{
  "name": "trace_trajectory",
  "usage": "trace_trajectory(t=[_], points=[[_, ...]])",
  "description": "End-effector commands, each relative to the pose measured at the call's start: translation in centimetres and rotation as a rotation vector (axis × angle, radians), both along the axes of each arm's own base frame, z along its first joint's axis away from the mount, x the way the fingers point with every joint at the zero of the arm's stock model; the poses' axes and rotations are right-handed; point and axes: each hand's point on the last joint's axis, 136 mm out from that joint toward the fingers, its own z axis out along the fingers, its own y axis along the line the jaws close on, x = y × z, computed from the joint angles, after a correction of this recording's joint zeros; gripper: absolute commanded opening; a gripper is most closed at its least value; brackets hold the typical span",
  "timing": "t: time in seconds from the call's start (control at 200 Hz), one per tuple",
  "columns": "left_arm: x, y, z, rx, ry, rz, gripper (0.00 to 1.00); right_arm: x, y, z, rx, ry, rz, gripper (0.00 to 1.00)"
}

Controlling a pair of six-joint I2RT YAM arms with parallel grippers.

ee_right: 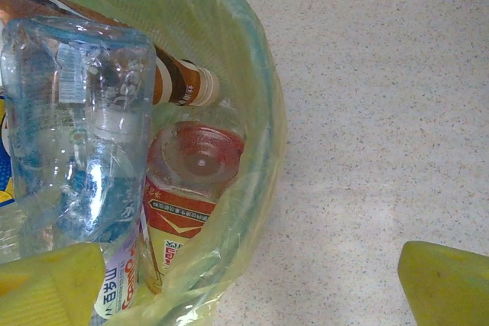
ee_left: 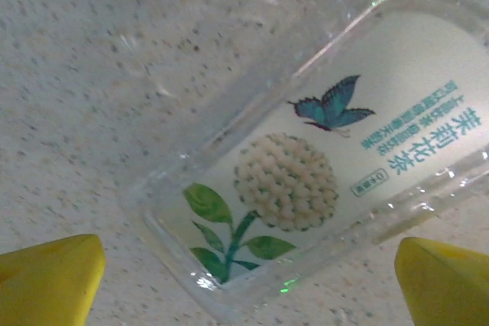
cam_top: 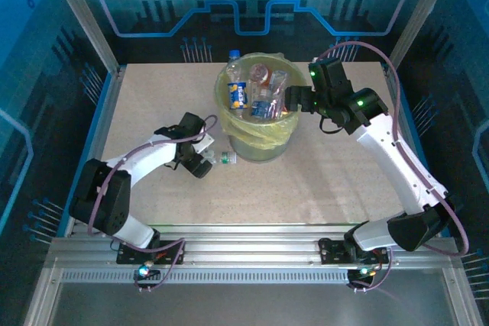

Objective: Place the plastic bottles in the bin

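A clear plastic bottle (ee_left: 321, 166) with a white label showing a butterfly and a flower lies on the speckled table. My left gripper (ee_left: 248, 284) is open around its lower end, one yellow fingertip (ee_left: 50, 276) on each side. From above, this bottle (cam_top: 226, 158) lies just left of the bin (cam_top: 263, 143), in front of the left gripper (cam_top: 208, 159). The bin, lined with a yellow-green bag (ee_right: 263, 127), holds several bottles (cam_top: 260, 93), among them a crumpled clear one (ee_right: 76, 127) and a red-labelled one (ee_right: 191, 181). My right gripper (cam_top: 293, 101) hangs open over the bin's right rim with nothing in it.
Another bottle with a blue cap (cam_top: 234, 57) stands inside the bin at its back left side. Metal frame posts and blue walls enclose the table. Bare tabletop (cam_top: 336, 181) lies right of the bin and in front of it.
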Motion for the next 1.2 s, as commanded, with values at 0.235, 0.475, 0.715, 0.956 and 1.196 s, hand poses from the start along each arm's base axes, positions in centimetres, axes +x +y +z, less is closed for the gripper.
trace_trajectory(t=[0.235,0.475,0.715,0.956,1.196], points=[[0.2,-1.8,3.6,-0.146,-0.167,-0.345,0.99,0.0,-1.0,0.4,-0.003,-0.001,-0.037,1.00],[-0.4,-2.7,2.1,-0.176,-0.078,-0.422,0.99,0.1,-1.0,0.4,-0.006,0.005,-0.039,1.00],[1.7,-2.4,0.7,-0.123,-0.068,-0.434,0.99,0.3,-0.8,0.4,-0.003,0.008,-0.037,1.00],[2.9,-2.8,-0.5,-0.120,-0.070,-0.436,0.99,0.6,-0.6,0.0,-0.007,0.022,-0.037,1.00],[2.5,-3.7,-1.2,-0.143,-0.028,-0.453,0.95,0.9,-0.5,-0.4,-0.012,0.032,-0.037,1.00]])
